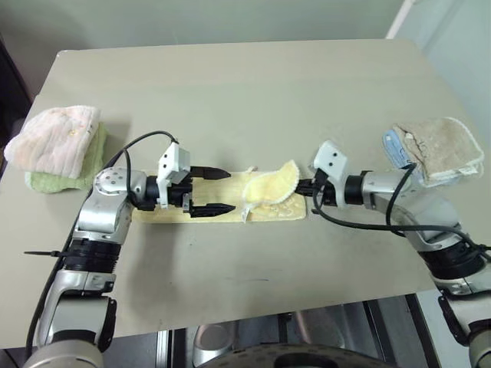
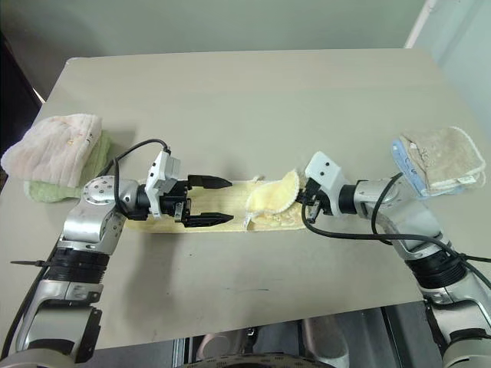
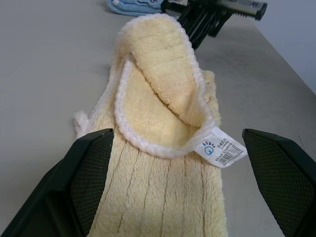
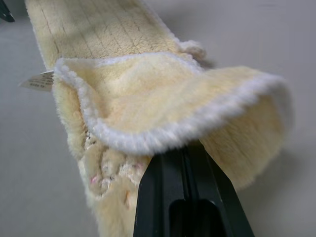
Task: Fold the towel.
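The towel [image 1: 265, 189] is a long pale yellow strip with a cream hem, lying across the middle of the table [image 1: 230, 92]. Its right end is lifted and curled back over the flat part. My right gripper [image 1: 301, 186] is shut on that raised end; in the right wrist view the closed fingers [image 4: 185, 168] pinch the hem of the towel [image 4: 163, 98]. My left gripper [image 1: 228, 191] hovers open over the towel's left half, pointing toward the fold. In the left wrist view its fingers [image 3: 89, 177] straddle the towel [image 3: 163, 163], and a white label [image 3: 219, 148] sticks out.
A pinkish-white ribbed towel [image 1: 54, 138] sits on a green cloth [image 1: 57, 182] at the table's left edge. At the right edge a beige towel [image 1: 441, 146] rests on a blue cloth [image 1: 393, 146]. The table's front edge is close below both arms.
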Action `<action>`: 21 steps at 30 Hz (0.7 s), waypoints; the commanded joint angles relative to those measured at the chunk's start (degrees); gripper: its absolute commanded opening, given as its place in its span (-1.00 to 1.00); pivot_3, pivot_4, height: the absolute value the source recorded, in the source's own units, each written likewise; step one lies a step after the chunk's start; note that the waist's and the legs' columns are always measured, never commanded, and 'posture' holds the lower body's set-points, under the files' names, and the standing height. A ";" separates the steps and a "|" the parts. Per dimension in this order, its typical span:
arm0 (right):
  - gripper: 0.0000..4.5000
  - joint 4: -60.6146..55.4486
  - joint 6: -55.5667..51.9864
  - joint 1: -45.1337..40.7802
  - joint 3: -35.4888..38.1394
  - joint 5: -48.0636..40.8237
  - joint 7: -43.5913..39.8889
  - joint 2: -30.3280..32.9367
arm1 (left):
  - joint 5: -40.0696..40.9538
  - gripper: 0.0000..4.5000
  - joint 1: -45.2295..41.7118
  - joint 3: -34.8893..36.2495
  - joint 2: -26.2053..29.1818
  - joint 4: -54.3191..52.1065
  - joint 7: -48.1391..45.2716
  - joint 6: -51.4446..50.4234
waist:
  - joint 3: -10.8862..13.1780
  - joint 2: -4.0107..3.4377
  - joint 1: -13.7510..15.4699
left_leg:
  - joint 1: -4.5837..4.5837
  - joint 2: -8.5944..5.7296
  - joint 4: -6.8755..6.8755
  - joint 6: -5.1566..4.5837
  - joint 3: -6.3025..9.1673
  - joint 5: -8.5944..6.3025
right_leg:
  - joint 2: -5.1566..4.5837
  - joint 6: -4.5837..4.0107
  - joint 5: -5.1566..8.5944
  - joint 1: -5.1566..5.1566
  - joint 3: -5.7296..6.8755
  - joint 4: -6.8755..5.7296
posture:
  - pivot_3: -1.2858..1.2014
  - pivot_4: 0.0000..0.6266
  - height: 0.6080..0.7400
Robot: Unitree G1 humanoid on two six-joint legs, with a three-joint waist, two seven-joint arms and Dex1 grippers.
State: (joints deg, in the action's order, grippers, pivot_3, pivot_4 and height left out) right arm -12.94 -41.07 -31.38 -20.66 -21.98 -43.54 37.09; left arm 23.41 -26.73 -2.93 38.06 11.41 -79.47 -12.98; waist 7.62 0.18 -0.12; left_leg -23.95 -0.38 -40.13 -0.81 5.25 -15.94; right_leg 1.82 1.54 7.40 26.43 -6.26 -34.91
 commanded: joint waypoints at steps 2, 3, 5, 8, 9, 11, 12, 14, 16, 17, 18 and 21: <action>-0.99 -0.18 1.33 -4.36 -0.88 1.76 -0.72 -5.23 | 0.60 1.00 -0.11 1.46 0.50 -1.20 0.02 0.66 | 0.00 0.00 -0.10 | 0.00 0.00 0.00 0.01 0.00 0.01 | 0.00 -0.02 -0.01 0.01 0.00 -0.02 | 0.03 -0.52 1.00; -0.99 -0.06 1.36 -4.78 -1.06 2.00 -0.73 -6.28 | 0.63 1.00 -0.06 1.50 0.52 -1.22 0.02 0.62 | 0.00 0.00 -0.13 | 0.00 0.01 0.01 0.01 0.01 0.01 | 0.01 -0.04 0.00 0.02 0.01 -0.02 | 0.03 -0.52 1.00; -0.99 1.17 1.42 -5.77 -1.29 2.85 -0.31 -8.71 | 0.68 1.00 0.03 1.56 0.60 -1.26 0.00 0.59 | 0.00 0.00 -0.19 | 0.01 0.01 0.02 0.03 0.02 0.02 | 0.01 -0.13 0.04 0.03 0.03 -0.04 | 0.03 -0.52 1.00; -0.99 3.00 1.25 -6.55 -1.37 4.33 0.45 -11.25 | 0.73 1.00 0.12 1.67 0.72 -1.28 -0.04 0.59 | 0.00 0.00 -0.06 | 0.00 0.01 0.02 0.04 0.03 0.03 | 0.00 -0.18 0.07 0.03 0.04 -0.03 | 0.03 -0.52 1.00; -0.99 3.34 0.57 -6.63 -1.53 4.60 0.82 -12.17 | 0.76 1.00 0.08 1.75 0.80 -1.24 -0.05 0.57 | 0.00 0.00 -0.05 | 0.00 0.01 0.00 0.05 0.03 0.03 | 0.00 -0.21 0.08 0.02 0.05 -0.02 | 0.03 -0.52 1.00; -0.99 3.01 -0.93 -6.23 -2.04 4.99 0.87 -13.21 | 0.76 1.00 -0.17 1.97 1.02 -0.90 -0.09 0.65 | 0.00 0.00 -0.05 | -0.01 0.00 0.00 0.06 0.02 0.04 | -0.01 -0.22 0.09 0.02 0.04 -0.01 | 0.03 -0.52 1.00; -0.99 2.52 -1.58 -5.86 -2.32 5.09 0.67 -13.37 | 0.75 1.00 -0.32 2.08 1.13 -0.69 -0.10 0.71 | 0.00 0.00 -0.06 | -0.02 0.00 0.00 0.06 0.02 0.04 | -0.01 -0.24 0.10 0.03 0.04 -0.01 | 0.03 -0.52 1.00; -0.99 1.17 -1.92 -4.75 -2.98 5.71 0.09 -12.77 | 0.90 1.00 -0.96 2.62 1.26 0.13 -0.03 0.87 | 0.00 0.00 -0.06 | -0.02 0.01 0.02 0.08 0.02 0.05 | -0.01 -0.31 0.15 0.04 0.05 -0.02 | 0.03 -0.52 1.00; -0.99 0.22 -3.11 -4.12 -1.65 5.00 0.09 -12.65 | 1.49 1.00 -1.67 3.46 1.15 0.86 0.06 0.77 | 0.00 0.00 -0.04 | -0.02 0.01 0.04 0.12 0.04 0.07 | -0.01 -0.36 0.18 0.05 0.08 -0.03 | 0.03 -0.52 1.00; -0.99 -0.36 -3.50 -3.91 -0.51 4.42 0.12 -12.58 | 2.03 1.00 -2.07 4.00 0.94 1.11 0.13 0.45 | 0.00 0.00 -0.06 | -0.02 0.01 0.04 0.13 0.04 0.08 | -0.01 -0.36 0.18 0.05 0.07 -0.03 | 0.03 -0.52 1.00; -0.99 -1.32 -4.03 -3.56 1.04 3.38 0.08 -12.49 | 2.77 1.00 -2.57 4.69 0.64 1.31 0.16 0.06 | 0.00 0.00 -0.05 | -0.02 0.01 0.04 0.15 0.04 0.09 | -0.01 -0.37 0.17 0.04 0.07 -0.04 | 0.03 -0.52 1.00; -0.99 -4.41 -7.12 -2.03 5.78 -0.70 0.14 -12.71 | 4.91 1.00 -4.35 6.26 -0.29 1.62 0.25 -1.23 | 0.00 0.00 0.05 | -0.05 0.00 0.02 0.20 0.03 0.12 | -0.01 -0.37 0.14 0.04 0.07 -0.03 | 0.03 -0.52 1.00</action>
State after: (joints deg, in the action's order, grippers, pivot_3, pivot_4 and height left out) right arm -13.99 -47.04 -33.32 -18.27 -20.08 -43.24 24.28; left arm 26.27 -29.81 1.61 37.94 13.64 -79.38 -13.75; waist 7.62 0.18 -0.07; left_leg -23.99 -0.38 -40.11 -0.60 5.28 -15.81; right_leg 1.82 1.18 7.53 26.45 -6.19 -34.94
